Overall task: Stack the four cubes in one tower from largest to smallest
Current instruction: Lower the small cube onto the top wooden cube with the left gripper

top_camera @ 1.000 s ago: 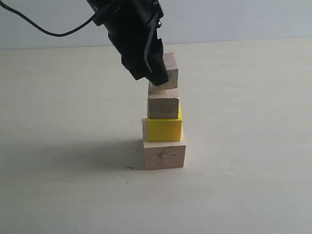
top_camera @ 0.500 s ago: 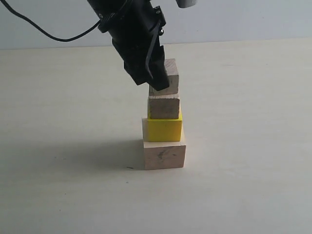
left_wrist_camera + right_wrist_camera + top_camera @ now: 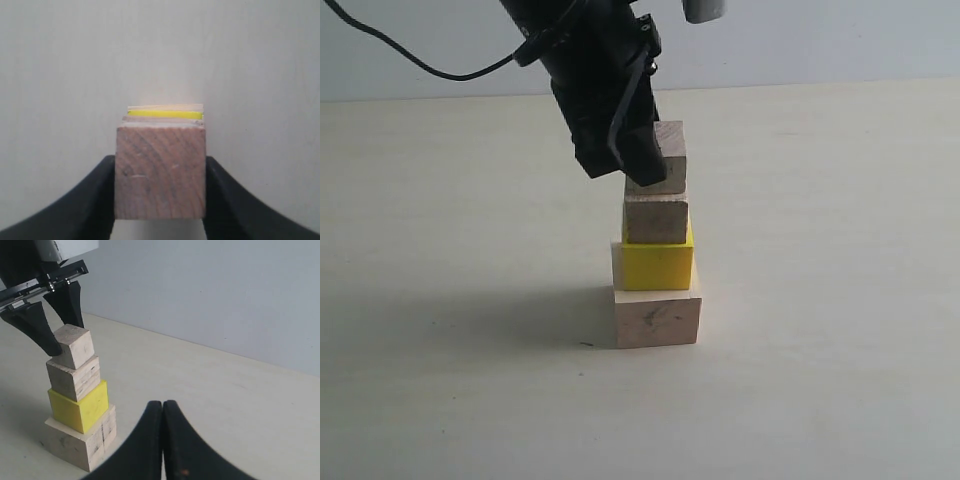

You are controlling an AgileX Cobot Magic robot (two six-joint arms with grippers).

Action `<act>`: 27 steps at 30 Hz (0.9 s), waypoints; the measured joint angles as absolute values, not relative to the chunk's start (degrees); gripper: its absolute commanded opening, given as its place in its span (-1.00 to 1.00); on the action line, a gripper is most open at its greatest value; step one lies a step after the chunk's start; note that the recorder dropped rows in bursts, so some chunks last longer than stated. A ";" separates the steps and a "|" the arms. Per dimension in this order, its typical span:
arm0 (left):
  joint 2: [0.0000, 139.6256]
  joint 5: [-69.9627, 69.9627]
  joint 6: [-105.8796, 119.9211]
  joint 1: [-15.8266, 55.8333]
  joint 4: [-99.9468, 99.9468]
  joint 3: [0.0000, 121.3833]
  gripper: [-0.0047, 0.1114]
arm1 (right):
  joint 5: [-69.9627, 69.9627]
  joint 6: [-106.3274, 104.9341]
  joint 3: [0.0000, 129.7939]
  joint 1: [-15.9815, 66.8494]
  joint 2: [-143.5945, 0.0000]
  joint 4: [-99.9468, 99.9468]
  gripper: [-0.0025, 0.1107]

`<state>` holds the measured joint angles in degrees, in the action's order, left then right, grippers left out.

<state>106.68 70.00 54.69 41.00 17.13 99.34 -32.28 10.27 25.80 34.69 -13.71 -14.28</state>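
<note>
The tower stands mid-table: large pale wood cube [image 3: 657, 318] at the bottom, yellow cube [image 3: 658, 266] on it, medium wood cube [image 3: 656, 220] above. The small wood cube [image 3: 670, 150] rests slightly tilted on top. My left gripper [image 3: 642, 168] is shut on it from above. In the left wrist view the small cube [image 3: 160, 170] fills the gap between the black fingers [image 3: 100, 200], with a yellow sliver [image 3: 165, 114] above it in the picture. My right gripper [image 3: 163, 407] is shut and empty, apart from the tower [image 3: 80, 405].
The pale tabletop [image 3: 840, 300] spreads all round the tower, with a grey wall [image 3: 820, 40] behind. A black cable [image 3: 410, 62] trails from the left arm. A grey-white part [image 3: 705, 8] pokes in at the top edge.
The left gripper has lowered the small cube from just above the medium cube down onto it. The three lower cubes and the right gripper have stayed put.
</note>
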 measured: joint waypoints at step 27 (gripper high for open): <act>106.10 70.11 57.61 41.00 16.33 101.73 -0.92 | -32.16 10.27 25.80 34.69 -13.71 -14.28 -0.96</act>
<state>106.10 70.11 57.61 41.00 16.33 101.73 -32.16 10.27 25.80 34.69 -13.71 -14.28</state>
